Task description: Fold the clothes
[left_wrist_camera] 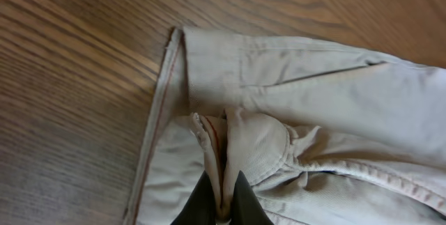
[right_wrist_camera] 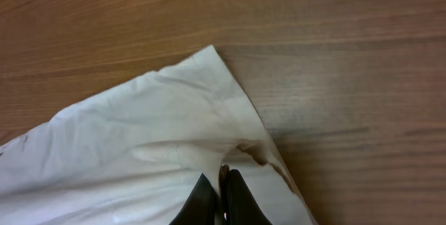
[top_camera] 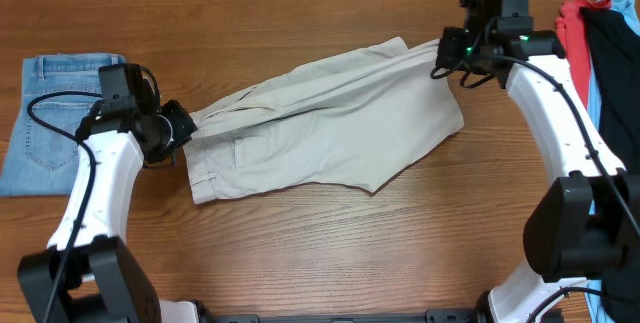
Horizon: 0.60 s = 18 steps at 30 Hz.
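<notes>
Across the middle of the wooden tabletop (top_camera: 330,263), a pair of pale beige shorts (top_camera: 330,123), mostly flat and set on a slant: waistband end to the left, one wide leg reaching to the far right. Rumpled along the far edge, with a long crease from the left end toward the far right corner.

Left jaws clamped together on a bunched ridge of waistband cloth at the left end of the shorts. From the left wrist view, dark fingers (left_wrist_camera: 202,207) pinching that raised ridge, fabric puckered around it, a stitched edge on the wood to the left and a pocket slit (left_wrist_camera: 313,75) just beyond.

Right jaws clamped on the far right corner of the leg. From the right wrist view, fingers (right_wrist_camera: 202,200) shut on a thin pinch of cloth, with the pointed hem corner (right_wrist_camera: 212,52) further out over bare wood.

At the left edge of the tabletop, folded light-blue jeans (top_camera: 55,128), just beside the left arm (top_camera: 95,183) and apart from the shorts.

In the far right corner, a red garment (top_camera: 572,28), a light-blue garment (top_camera: 625,3) and a black garment (top_camera: 615,63) heaped together, beside the right arm (top_camera: 560,103), clear of the shorts.
</notes>
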Each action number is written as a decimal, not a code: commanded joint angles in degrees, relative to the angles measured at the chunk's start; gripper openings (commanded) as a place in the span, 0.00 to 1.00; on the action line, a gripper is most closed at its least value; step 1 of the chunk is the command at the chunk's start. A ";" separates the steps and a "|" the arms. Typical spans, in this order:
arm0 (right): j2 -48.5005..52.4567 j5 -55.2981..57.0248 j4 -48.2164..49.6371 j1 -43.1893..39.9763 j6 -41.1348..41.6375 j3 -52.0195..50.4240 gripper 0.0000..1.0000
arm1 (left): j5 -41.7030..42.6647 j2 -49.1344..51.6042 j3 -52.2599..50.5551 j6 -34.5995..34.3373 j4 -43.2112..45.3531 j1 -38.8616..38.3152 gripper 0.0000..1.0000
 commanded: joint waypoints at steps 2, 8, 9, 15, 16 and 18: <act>0.81 8.66 3.21 -1.03 -1.20 2.14 0.04 | -10.97 2.19 -0.24 0.24 2.01 1.90 0.04; 2.49 8.63 4.50 -0.72 -1.20 2.12 0.04 | -10.97 3.13 -0.24 0.20 5.16 1.90 0.05; 2.93 8.61 4.50 -0.70 -1.20 2.12 0.04 | -10.99 3.26 -0.24 0.22 5.33 1.90 0.06; 5.51 7.72 4.85 -0.57 -1.20 2.12 0.04 | -10.97 3.65 -0.24 0.22 5.55 1.88 0.08; 5.81 7.72 5.20 -0.57 -1.18 2.12 0.04 | -10.97 3.65 -0.24 0.22 5.53 1.86 0.08; 6.14 7.56 6.43 -0.57 -1.20 2.12 0.04 | -10.95 3.65 -0.24 0.22 5.53 1.86 0.09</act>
